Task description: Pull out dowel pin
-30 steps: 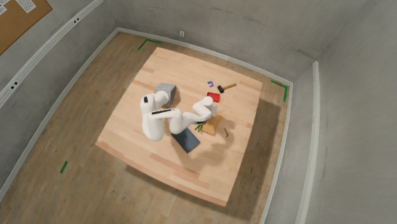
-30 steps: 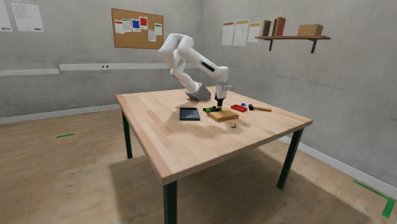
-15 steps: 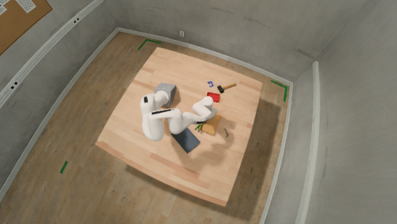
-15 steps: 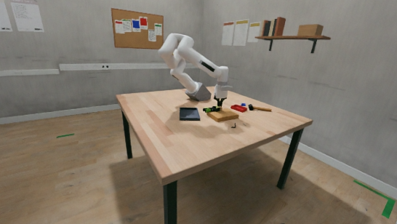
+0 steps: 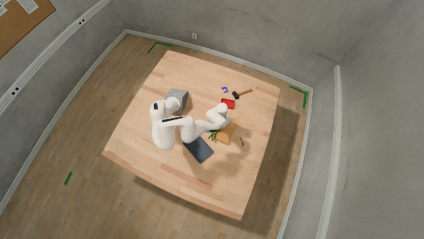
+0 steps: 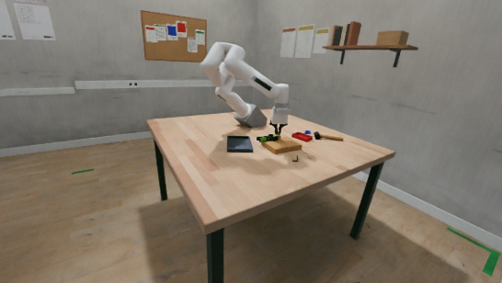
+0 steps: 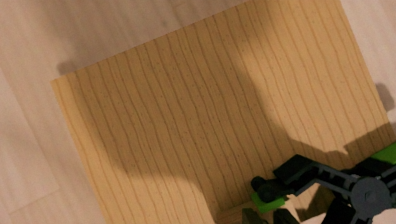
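The tan bench board (image 7: 220,125) fills the wrist view and lies mid-table in the exterior view (image 6: 281,145). The black and green spring clamp (image 7: 330,185) sits at the board's near edge (image 6: 267,137). A corner of the small wooden block (image 7: 232,216) shows at the wrist view's bottom edge, next to the clamp. My gripper (image 6: 278,130) points straight down over the block, right beside the clamp, and is open. The pin and the stop are hidden by the fingers and the arm. In the overhead view my wrist covers the block, and the board (image 5: 225,133) shows beside it.
A dark flat tray (image 6: 239,143) lies left of the board. A red piece (image 6: 302,136), a small blue piece (image 6: 307,131) and a hammer (image 6: 327,136) lie behind and to the right. A small dark screw (image 6: 295,159) lies in front. The grey arm base (image 5: 176,97) stands behind.
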You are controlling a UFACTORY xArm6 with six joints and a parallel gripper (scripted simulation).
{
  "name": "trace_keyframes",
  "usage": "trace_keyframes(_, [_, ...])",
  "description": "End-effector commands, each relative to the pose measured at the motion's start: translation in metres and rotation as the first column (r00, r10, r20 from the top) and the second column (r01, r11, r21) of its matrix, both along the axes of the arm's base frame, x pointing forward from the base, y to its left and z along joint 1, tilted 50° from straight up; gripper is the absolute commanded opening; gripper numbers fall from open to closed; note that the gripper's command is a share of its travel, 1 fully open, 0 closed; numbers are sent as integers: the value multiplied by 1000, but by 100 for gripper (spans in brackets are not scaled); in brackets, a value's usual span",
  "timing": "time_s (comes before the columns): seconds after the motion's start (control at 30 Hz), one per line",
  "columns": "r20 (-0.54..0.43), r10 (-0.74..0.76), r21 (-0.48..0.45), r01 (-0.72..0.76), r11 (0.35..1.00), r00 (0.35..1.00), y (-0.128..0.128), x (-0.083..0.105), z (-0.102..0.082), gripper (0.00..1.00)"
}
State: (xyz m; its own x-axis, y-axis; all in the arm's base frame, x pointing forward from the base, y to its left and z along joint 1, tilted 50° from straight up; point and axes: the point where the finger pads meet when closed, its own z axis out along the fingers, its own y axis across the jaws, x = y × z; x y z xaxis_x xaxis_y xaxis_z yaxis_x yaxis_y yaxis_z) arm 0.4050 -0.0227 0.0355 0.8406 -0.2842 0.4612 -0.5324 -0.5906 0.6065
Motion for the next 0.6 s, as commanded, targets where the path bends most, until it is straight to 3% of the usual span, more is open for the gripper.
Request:
trace_keyframes(0.0, [79, -59, 11, 58, 998, 995, 1, 1, 1, 0])
trace_keyframes(0.37, [239, -203, 56, 195, 979, 950, 2, 1, 1, 0])
trace_keyframes(0.57, [181, -150, 37, 145, 989, 972, 2, 1, 1, 0])
